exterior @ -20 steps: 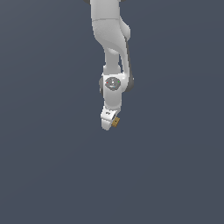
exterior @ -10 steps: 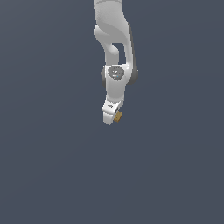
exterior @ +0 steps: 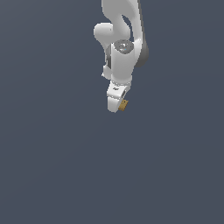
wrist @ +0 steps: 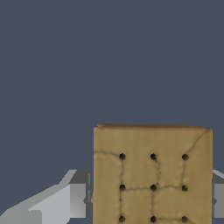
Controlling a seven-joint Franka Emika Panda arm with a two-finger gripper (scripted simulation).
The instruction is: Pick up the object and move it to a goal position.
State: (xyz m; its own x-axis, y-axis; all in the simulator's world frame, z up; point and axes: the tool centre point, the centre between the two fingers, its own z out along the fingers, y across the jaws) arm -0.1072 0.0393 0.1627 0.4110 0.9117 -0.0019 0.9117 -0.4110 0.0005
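Near the exterior view's middle, the end effector (exterior: 117,106) clamps the object (exterior: 124,104); carry it smoothly, keeping the grip firm.

backdrop only: plain dark slate-grey field (exterior: 52,166).
uniform in tone across the exterior view, no edges, seams or markings visible; same flat grey fills the open part of the wrist view (wrist: 109,57). cannot tell whether floor, table or wall.
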